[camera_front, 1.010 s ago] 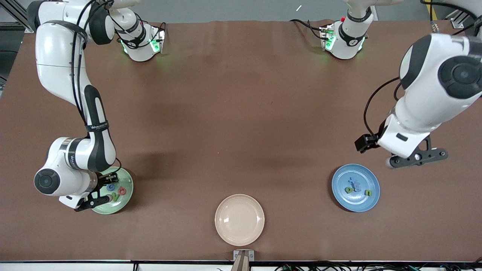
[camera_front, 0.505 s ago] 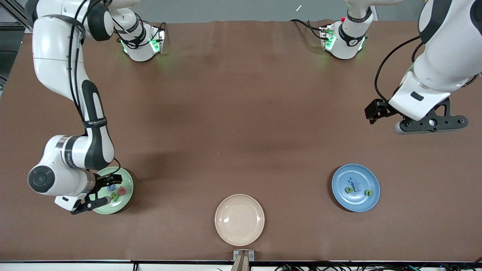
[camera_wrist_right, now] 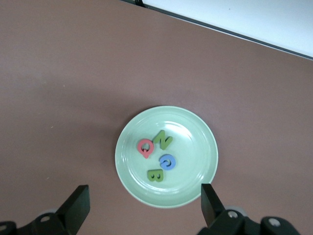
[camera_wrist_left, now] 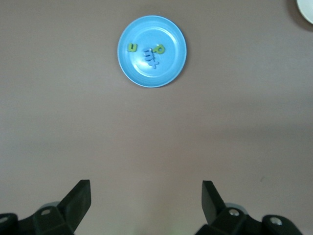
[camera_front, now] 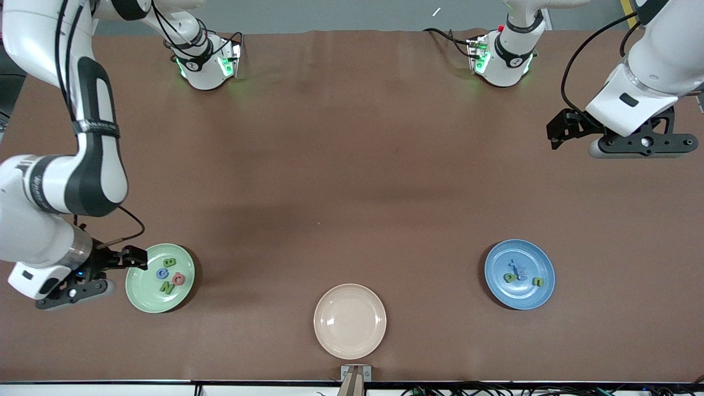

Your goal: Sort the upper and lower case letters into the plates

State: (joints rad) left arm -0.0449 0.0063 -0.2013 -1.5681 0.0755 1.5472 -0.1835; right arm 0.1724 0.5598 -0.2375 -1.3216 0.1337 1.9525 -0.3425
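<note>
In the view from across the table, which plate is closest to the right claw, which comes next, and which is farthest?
1. Green plate, just beside the open right claw, at the right arm's end.
2. Cream plate, mid-table, nearest the front camera.
3. Blue plate, at the left arm's end.

A wide brown surface with soft shadow patches fills the view; a grey floor strip runs along its top edge, a white rail and dark cables along the bottom edge
</note>
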